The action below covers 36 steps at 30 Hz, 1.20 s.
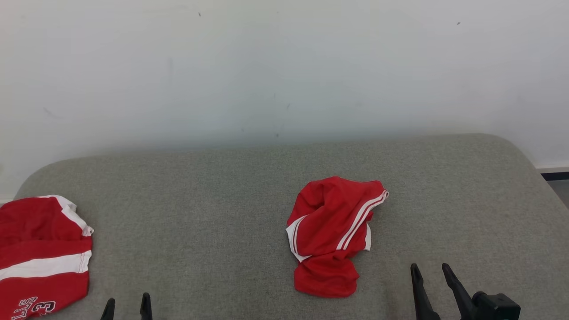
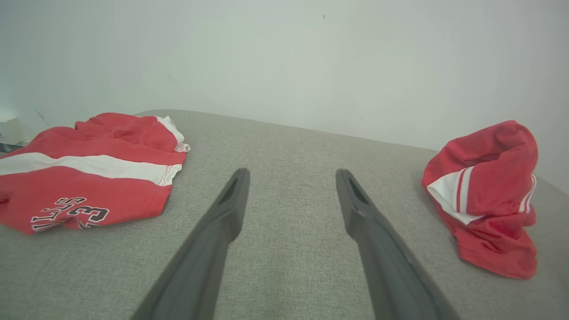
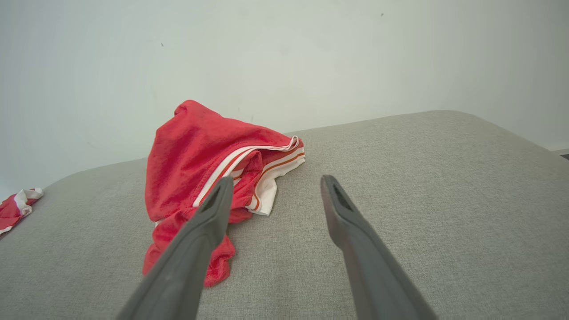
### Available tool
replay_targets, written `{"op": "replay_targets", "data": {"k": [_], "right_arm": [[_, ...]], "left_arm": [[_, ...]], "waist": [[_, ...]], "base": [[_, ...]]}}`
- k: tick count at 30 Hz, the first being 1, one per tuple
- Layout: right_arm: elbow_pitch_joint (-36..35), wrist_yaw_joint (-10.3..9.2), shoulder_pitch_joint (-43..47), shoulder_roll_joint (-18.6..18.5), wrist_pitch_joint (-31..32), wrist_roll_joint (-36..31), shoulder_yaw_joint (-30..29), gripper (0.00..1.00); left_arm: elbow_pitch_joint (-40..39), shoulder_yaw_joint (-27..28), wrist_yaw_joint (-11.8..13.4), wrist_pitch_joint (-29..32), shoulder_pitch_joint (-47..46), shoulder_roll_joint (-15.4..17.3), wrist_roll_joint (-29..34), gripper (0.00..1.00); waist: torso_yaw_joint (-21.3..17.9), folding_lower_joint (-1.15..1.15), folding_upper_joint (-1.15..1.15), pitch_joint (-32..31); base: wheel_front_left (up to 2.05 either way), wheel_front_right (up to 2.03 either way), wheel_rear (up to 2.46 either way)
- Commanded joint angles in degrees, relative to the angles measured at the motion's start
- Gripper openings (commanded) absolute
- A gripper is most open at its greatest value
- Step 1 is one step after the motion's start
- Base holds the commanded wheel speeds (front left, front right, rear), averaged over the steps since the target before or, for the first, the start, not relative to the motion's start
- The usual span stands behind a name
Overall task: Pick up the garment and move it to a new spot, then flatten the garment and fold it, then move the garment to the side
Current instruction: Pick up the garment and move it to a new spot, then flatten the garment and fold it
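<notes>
A crumpled red garment with white stripes (image 1: 331, 233) lies bunched near the middle of the grey padded surface (image 1: 222, 200); the left wrist view has it at the right (image 2: 486, 200), the right wrist view at left of centre (image 3: 209, 173). My right gripper (image 1: 430, 271) stands open just right of and nearer than the garment, apart from it, nothing between its fingers (image 3: 329, 195). My left gripper (image 1: 126, 304) is open at the bottom left, its tips over bare fabric (image 2: 291, 175).
A second red garment with a white band and lettering (image 1: 42, 253) lies flat at the left edge of the surface, also at left in the left wrist view (image 2: 89, 171). A pale wall (image 1: 284, 66) rises behind. The surface's rounded right corner (image 1: 520, 155) drops to the floor.
</notes>
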Motion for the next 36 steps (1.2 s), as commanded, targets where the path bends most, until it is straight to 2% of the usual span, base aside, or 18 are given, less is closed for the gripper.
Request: {"op": "replay_targets", "data": {"k": [1,19,25,29,36], "right_arm": [[0.41,-0.14,0.55,-0.06,-0.02,-0.14,0.12,1.00],[3.49,-0.14,-1.58,-0.06,-0.98,0.49,1.32,1.00],[4.74,-0.13,-5.75,-0.04,0.64,2.78,2.76,1.00],[8.08,-0.14,-11.68,-0.07,4.41,6.50,5.83,1.00],[19.26,-0.14,-21.75,-0.05,11.44,12.24,11.08,1.00]], "left_arm": [[-0.32,0.43,-0.40,-0.04,0.91,-0.39,0.80,1.00],[-0.01,2.55,-2.87,-0.05,0.11,-3.58,4.13,1.00],[-0.02,2.68,-3.46,-0.05,-0.19,-4.02,4.54,1.00],[-0.19,2.39,-3.76,-0.05,-1.50,-4.22,4.75,1.00],[-0.32,0.96,-4.27,-0.05,-3.87,-4.41,5.01,1.00]], "waist": [[-0.19,0.01,0.00,0.03],[-0.92,0.01,0.00,0.85],[-0.72,0.01,0.00,1.75],[-0.03,0.01,0.00,3.13],[2.32,0.01,0.00,5.56]], "base": [[0.00,0.00,0.00],[0.00,0.00,0.00],[0.00,0.00,0.00],[0.00,0.00,0.00],[0.00,0.00,0.00]]}}
